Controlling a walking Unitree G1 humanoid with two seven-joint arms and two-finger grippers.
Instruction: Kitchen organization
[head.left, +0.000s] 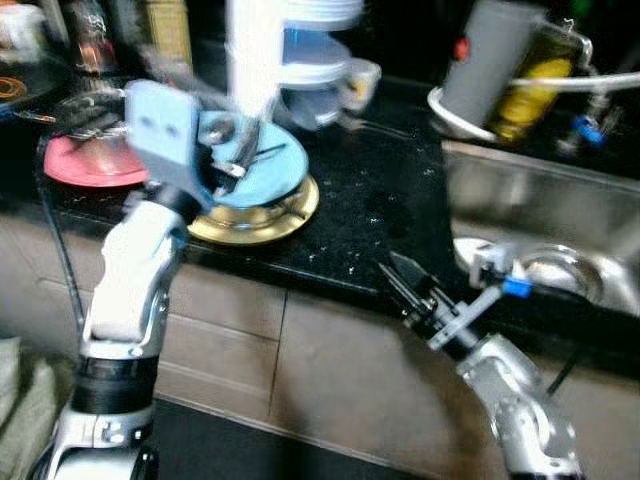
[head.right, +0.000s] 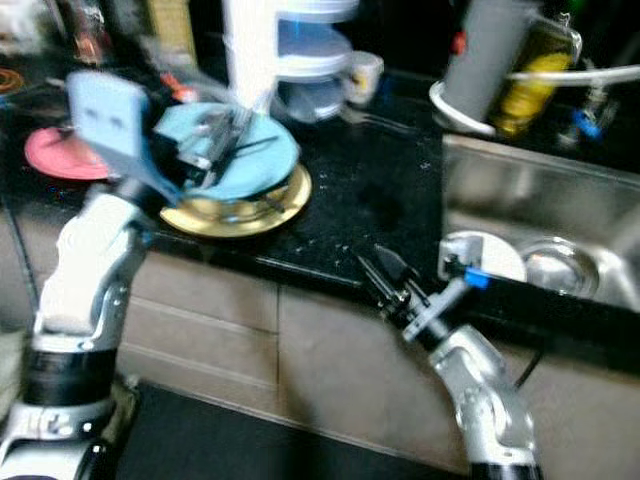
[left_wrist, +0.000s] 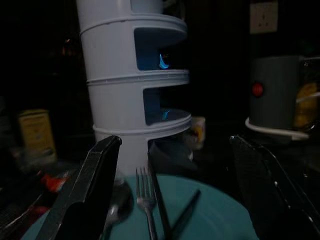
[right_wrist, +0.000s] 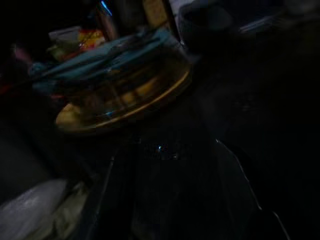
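Left gripper (left_wrist: 175, 195) is hovering over the blue plate (head.left: 275, 170), its two black fingers (left_wrist: 87, 190) standing wide apart and clamping nothing; the tips are not touching the plate. Lying on that plate between the spread fingers are a fork (left_wrist: 144, 200), a knife (left_wrist: 159, 200) just beside it, and a spoon (left_wrist: 116, 207) partly hidden behind one finger. Blue plate is sitting raised above a gold plate (head.left: 265, 222), which is resting on the black countertop (head.left: 370, 200) near its front edge. Standing directly behind the plates is a white tiered rack (left_wrist: 125, 80) with a bluish inside showing in its openings; a mug (head.right: 362, 72) is sitting just beside it. Pink plate (head.left: 90, 160) is lying on the counter to the robot's left. Right gripper (head.left: 400, 278) is hanging low at the counter's front edge, well apart from the plates, its fingers appearing together with nothing between them. Steel sink (head.left: 560, 210) is lying to the right, a grey cylinder (head.left: 490, 60) and a yellow bottle (head.left: 535, 85) standing behind it.
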